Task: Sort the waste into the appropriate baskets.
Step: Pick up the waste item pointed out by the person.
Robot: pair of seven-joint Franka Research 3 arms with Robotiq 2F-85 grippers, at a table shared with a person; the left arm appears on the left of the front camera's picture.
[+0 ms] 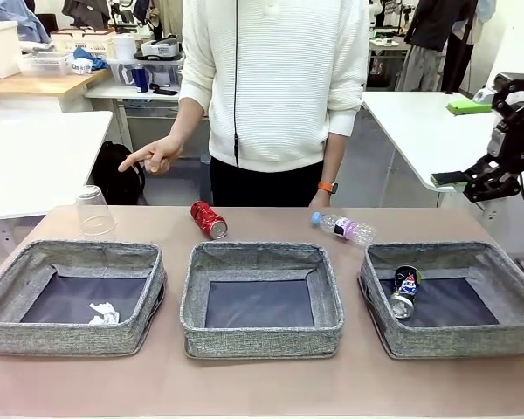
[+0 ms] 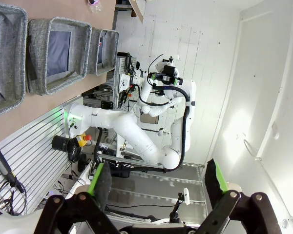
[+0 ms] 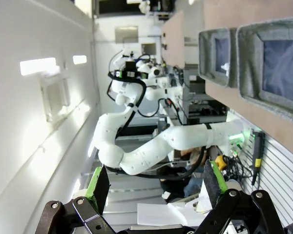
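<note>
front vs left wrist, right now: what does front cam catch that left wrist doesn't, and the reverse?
Front: red can lying on the table beyond the middle basket, upturned clear cup, person's pointing hand. Left wrist: left pincer, open, facing the room wall, and the other white arm. Both: the three grey baskets on the brown table.
</note>
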